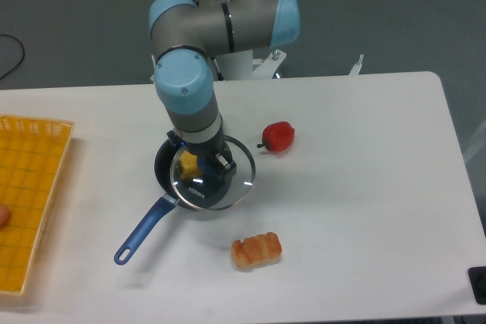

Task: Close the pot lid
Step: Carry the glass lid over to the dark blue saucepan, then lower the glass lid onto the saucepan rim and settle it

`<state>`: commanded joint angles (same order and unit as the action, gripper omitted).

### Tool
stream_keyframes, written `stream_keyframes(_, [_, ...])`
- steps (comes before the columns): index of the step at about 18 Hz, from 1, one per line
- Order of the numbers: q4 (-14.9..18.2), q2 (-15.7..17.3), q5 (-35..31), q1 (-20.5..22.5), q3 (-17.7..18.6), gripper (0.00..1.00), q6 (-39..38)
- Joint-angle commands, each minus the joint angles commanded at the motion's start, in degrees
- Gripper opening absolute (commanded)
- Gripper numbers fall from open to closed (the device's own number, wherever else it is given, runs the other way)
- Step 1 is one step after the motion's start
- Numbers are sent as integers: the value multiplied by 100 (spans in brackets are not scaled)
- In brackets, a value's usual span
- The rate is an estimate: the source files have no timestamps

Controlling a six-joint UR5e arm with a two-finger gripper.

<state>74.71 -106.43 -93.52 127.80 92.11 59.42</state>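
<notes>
The dark blue pot (168,180) sits left of the table's centre, its lighter blue handle (143,232) pointing toward the front left. The glass pot lid (231,184) hangs over the pot, offset a little to the right, so its rim overlaps the pot's right side. My gripper (203,165) is shut on the lid's centre knob, which the fingers mostly hide. A yellow item (187,166) inside the pot shows through the glass. Whether the lid touches the pot's rim I cannot tell.
A red pepper (279,136) lies right of the pot. An orange and white food piece (257,250) lies near the front. A yellow basket (29,201) stands at the left edge. The arm's body rises over the pot's back side.
</notes>
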Motion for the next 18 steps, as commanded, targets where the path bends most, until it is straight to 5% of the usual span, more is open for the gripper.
stream_keyframes(18, [-404, 140, -9, -194, 484, 58, -53])
